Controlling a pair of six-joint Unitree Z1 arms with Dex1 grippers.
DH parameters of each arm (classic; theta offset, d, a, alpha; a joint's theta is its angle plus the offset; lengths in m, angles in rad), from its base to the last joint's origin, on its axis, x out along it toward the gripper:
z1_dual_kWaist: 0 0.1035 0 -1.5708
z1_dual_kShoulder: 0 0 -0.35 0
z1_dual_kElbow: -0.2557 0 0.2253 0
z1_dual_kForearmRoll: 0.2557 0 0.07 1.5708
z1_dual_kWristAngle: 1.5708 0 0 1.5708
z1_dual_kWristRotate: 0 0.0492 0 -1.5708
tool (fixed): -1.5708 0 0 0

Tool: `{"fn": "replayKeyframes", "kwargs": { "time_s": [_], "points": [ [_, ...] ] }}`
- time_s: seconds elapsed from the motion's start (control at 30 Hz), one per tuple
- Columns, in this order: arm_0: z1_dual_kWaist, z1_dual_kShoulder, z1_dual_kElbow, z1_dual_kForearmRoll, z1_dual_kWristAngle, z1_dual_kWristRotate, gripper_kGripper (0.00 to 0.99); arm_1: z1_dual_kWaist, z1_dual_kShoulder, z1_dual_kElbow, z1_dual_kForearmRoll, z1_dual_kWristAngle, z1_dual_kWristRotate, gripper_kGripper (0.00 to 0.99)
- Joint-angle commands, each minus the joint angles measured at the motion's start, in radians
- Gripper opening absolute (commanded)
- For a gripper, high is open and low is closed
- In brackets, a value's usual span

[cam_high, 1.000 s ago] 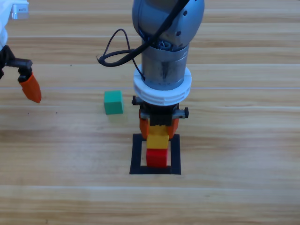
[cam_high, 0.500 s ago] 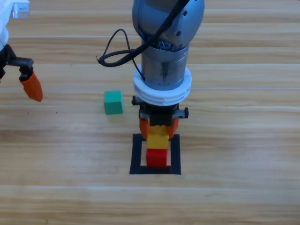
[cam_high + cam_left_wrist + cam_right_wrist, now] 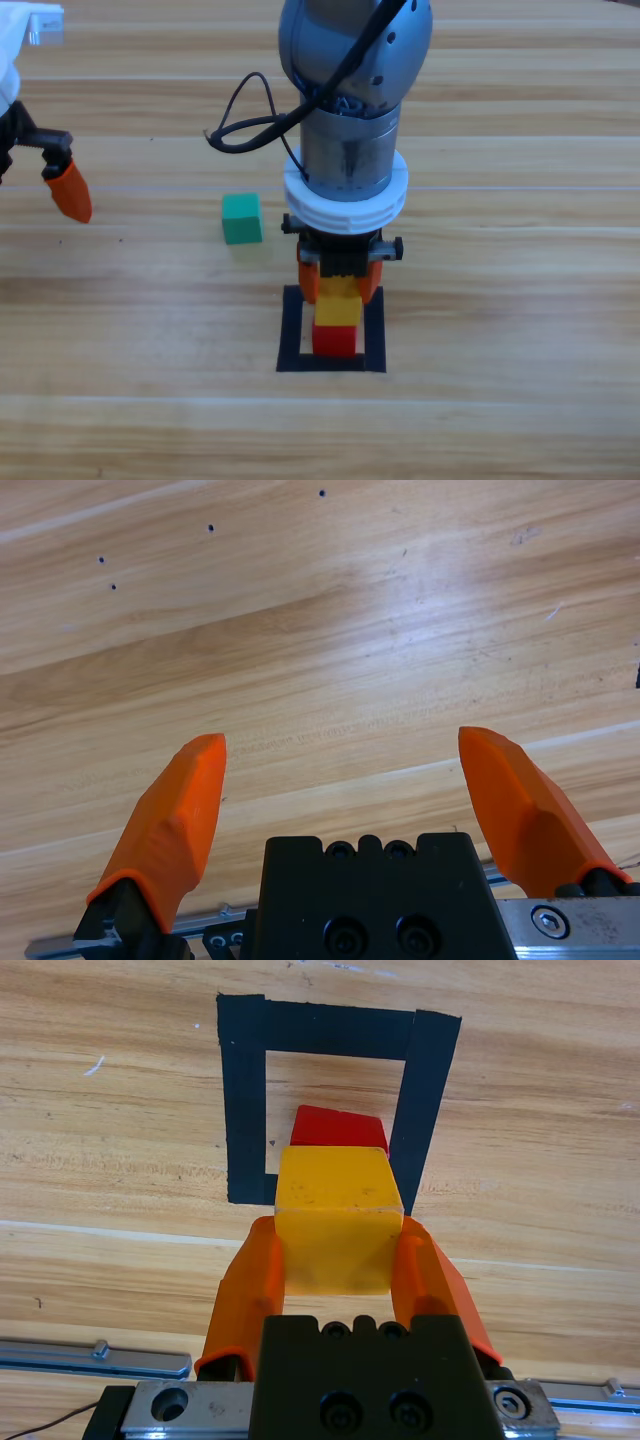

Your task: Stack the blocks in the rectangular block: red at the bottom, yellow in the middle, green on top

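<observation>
Yellow [image 3: 337,309] atop red [image 3: 335,341] in rectangular block [image 3: 290,335]; green [image 3: 241,218] apart.

Right pincer [image 3: 340,283] is full: its jaws are clamped on the yellow cube [image 3: 335,1218], which fills the gap between them, and the red cube [image 3: 338,1128] sits directly beyond and below it inside the black tape square [image 3: 245,1110], so no room straight under. Green cube [image 3: 241,218] stands apart on the bench [image 3: 520,300] off the pincer's left side, with a bare lane between them and open wood on the other side. Left pincer [image 3: 345,780] jaws are spread wide, nothing between or ahead but bare bench.
</observation>
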Motion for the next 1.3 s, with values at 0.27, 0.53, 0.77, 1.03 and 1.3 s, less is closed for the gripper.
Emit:
{"fn": "replayKeyframes", "kwargs": {
  "time_s": [0.27,0.53,0.77,1.03,1.3],
  "points": [
    [0.019,0.001,0.030,-0.017,-0.013,0.012,0.990,0.028,0.039,0.021,0.011,0.016,0.008,0.000],
    [0.019,0.001,0.030,-0.016,-0.012,0.012,0.990,0.028,0.041,0.019,0.011,0.022,0.006,0.000],
    [0.019,0.002,0.031,-0.017,-0.009,0.014,0.990,0.028,0.048,0.016,0.011,0.025,0.005,0.000],
    [0.019,0.002,0.033,-0.017,-0.007,0.014,0.990,0.028,0.054,0.005,0.011,0.039,0.000,0.985],
    [0.019,0.002,0.034,-0.017,-0.009,0.014,0.990,0.027,-0.071,-0.019,0.011,-0.039,-0.027,0.990]
  ]
}}
